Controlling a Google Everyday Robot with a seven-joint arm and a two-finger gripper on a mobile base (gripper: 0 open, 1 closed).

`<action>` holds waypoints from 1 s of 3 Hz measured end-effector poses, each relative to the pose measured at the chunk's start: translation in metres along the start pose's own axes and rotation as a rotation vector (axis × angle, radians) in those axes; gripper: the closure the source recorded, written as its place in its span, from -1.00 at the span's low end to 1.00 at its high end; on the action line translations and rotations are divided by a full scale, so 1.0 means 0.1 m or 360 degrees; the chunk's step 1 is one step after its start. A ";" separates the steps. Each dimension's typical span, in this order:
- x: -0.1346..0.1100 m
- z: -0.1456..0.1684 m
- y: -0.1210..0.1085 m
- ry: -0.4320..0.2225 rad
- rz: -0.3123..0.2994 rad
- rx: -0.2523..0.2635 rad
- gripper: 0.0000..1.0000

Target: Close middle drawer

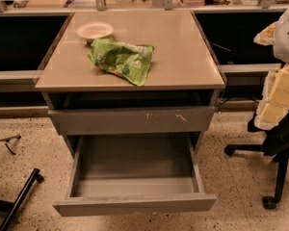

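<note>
Wide open over speckled floor [241, 196], middle drawer [135, 204]; on tan tabletop [183, 57], bowl [94, 30] and green bag [122, 59]; gripper at right edge of frame.

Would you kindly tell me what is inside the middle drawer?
The middle drawer shows only a bare grey floor and walls. Its back end, under the scratched front, is hidden. The gripper is in view at the right edge.
</note>
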State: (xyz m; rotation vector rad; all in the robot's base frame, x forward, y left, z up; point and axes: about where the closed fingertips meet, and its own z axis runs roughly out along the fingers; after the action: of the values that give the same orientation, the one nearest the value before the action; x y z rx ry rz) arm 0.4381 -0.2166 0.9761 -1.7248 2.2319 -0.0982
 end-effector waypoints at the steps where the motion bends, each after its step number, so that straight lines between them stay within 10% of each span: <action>1: -0.01 0.00 0.00 -0.0003 -0.0002 0.0005 -1.00; 3: 0.03 0.73 0.80 -0.0134 0.0007 -0.0241 -1.00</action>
State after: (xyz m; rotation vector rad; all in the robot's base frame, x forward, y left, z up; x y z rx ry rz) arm 0.3841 -0.1881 0.8868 -1.7653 2.2320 0.1456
